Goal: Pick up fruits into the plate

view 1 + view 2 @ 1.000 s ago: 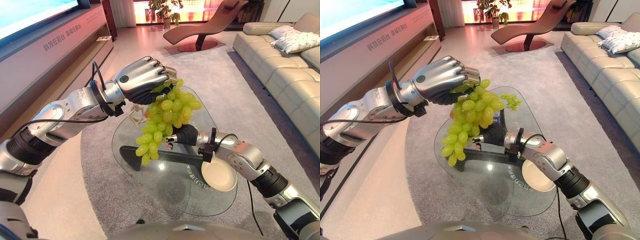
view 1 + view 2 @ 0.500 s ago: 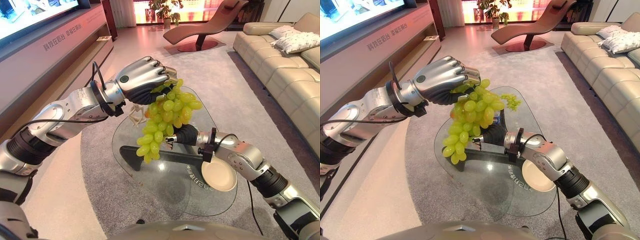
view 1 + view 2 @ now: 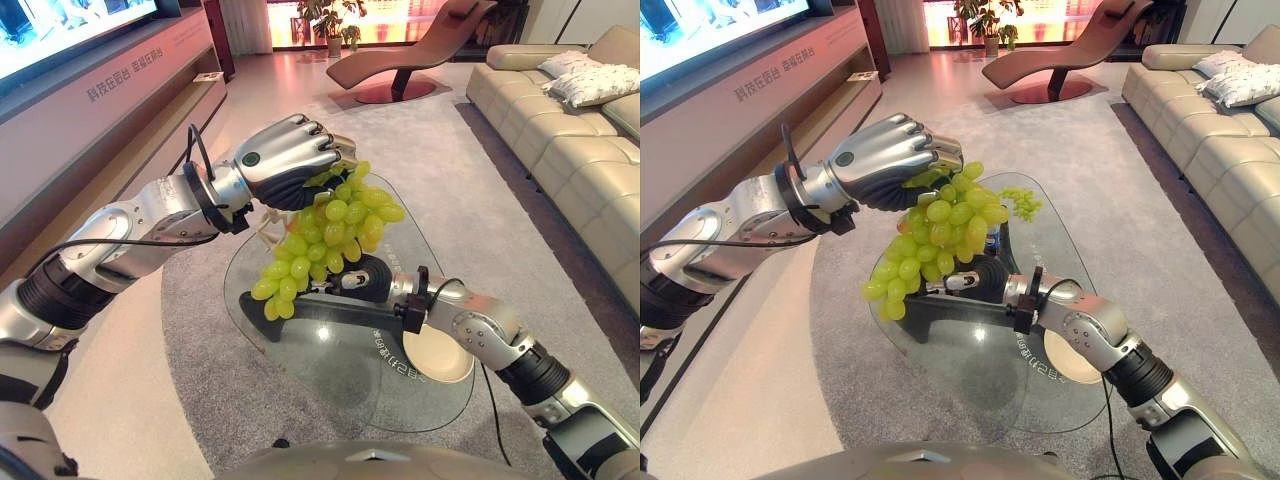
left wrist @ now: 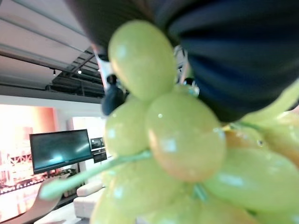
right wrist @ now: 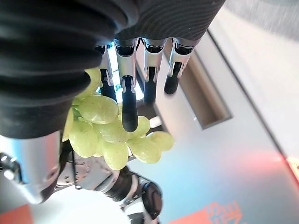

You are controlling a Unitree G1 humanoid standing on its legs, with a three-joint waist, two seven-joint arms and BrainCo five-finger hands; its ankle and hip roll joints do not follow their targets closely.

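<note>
- Left eye view: the left hand (image 3: 285, 160) is clenched around the top of a bunch of green grapes (image 3: 320, 240), hanging above the glass table (image 3: 330, 370). The cream plate (image 3: 445, 360) sits at the table's near right.
- Right eye view: the right hand (image 3: 975, 277) is under the bunch.
- Right wrist view: its fingers (image 5: 128, 100) are straight, released, beside the grapes.
</note>
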